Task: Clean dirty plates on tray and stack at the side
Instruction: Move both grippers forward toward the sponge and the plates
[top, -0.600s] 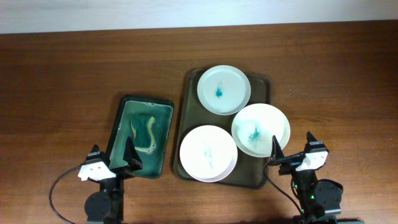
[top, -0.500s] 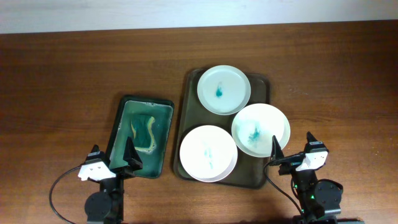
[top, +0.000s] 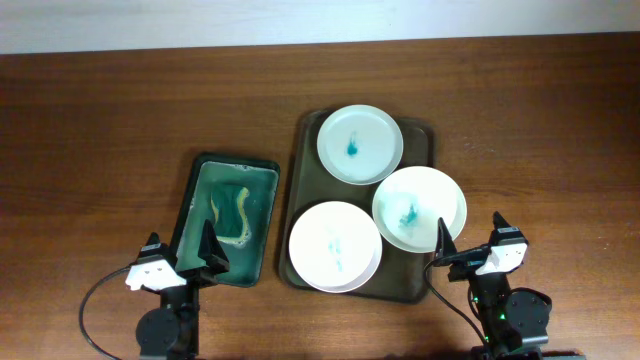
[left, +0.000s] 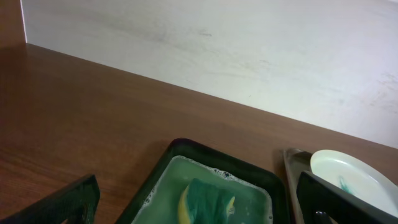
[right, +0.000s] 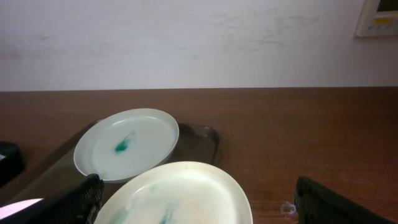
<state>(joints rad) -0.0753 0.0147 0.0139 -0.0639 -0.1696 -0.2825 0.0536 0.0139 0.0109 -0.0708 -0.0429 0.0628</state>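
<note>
Tray (top: 300, 180): on the table (top: 100, 120), right of centre, holding all three plates.
Plates: far (top: 360, 145) and right (top: 419, 208) smeared teal; near (top: 334, 246) faintly marked.
Left gripper (top: 180, 240): jaws spread, empty, at the near end of the basin (top: 190, 200).
Right gripper (top: 470, 235): jaws spread, empty, beside the tray's near right corner.
Change: none; both arms and all plates stand as before.

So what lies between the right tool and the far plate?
Another smeared plate, on the tray, directly ahead of the right tool; clearest in the right wrist view.
</note>
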